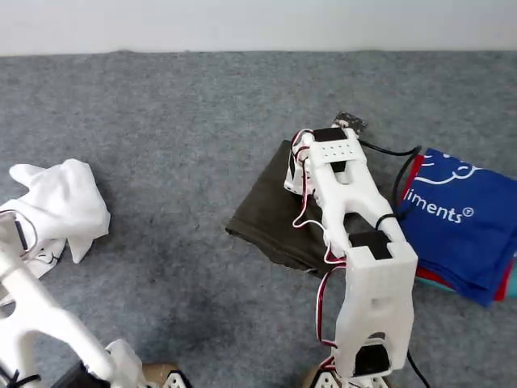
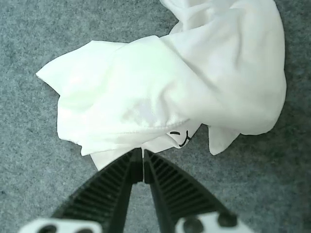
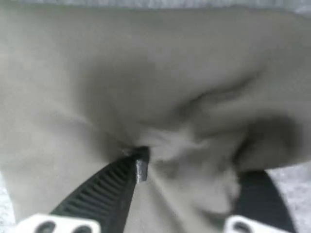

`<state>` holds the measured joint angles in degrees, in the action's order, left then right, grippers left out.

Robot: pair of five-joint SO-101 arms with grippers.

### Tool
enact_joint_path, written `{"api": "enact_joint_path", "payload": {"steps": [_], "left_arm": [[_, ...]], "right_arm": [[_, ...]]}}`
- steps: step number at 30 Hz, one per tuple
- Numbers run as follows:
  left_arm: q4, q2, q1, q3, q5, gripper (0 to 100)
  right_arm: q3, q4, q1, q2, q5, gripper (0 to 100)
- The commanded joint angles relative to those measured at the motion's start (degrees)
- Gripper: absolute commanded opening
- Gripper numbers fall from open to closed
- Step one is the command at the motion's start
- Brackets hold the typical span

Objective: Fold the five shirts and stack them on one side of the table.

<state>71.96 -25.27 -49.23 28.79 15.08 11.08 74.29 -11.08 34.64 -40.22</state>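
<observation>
Nearest the overhead camera, the right arm [image 1: 367, 275] stretched away from its base, wrist bent down over the olive shirt [image 1: 262, 214]. That shirt lay folded mid-table, its long axis diagonal, with the folded blue shirt [image 1: 464, 230] just beside it. The left arm [image 1: 36, 311] leaned towards the crumpled white shirt [image 1: 69, 206] at the opposite edge of the grey table [image 1: 186, 121].

From the left wrist, the left gripper [image 2: 143, 158] was pressed together, tips above the table, short of the white shirt's hem straight ahead. There was no cloth between them.

From the right wrist, the right gripper [image 3: 194, 177] stood spread, pushed into the olive cloth, a ridge bunched between.
</observation>
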Motion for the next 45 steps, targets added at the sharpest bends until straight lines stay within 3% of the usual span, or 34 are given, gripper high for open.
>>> {"api": "enact_joint_path", "payload": {"steps": [1, 5, 11, 17, 22, 29, 35, 45], "left_arm": [[0.26, -1.85, -0.26, -2.51, 0.88, 2], [0.26, -1.85, -0.26, -2.51, 0.88, 2], [0.26, -1.85, -0.09, -2.51, 0.88, 2], [0.26, -1.85, -0.35, -2.51, 1.05, 2], [0.35, -1.85, -0.35, -2.51, 5.19, 2], [0.26, -1.85, -0.35, -2.51, 5.45, 2], [0.26, -1.85, -0.35, -2.51, 5.54, 2], [0.0, -1.85, -0.09, -2.51, 5.54, 2]], "right_arm": [[0.79, 0.04, 3.47, 3.03, 2.46, 0.1], [0.79, 0.57, 6.9, 2.51, 4.92, 0.9], [4.57, 9.36, 5.85, -2.86, 13.63, 1.0], [5.63, 15.25, 5.93, -15.52, 20.75, 1.0], [5.63, 20.0, 6.29, -27.47, 28.04, 1.0], [5.63, 25.36, 6.55, -41.36, 29.89, 1.0], [5.36, 26.15, 13.58, -49.01, 30.95, 0.9], [-0.26, 16.92, 29.23, -47.25, 44.48, 0.9]]}}
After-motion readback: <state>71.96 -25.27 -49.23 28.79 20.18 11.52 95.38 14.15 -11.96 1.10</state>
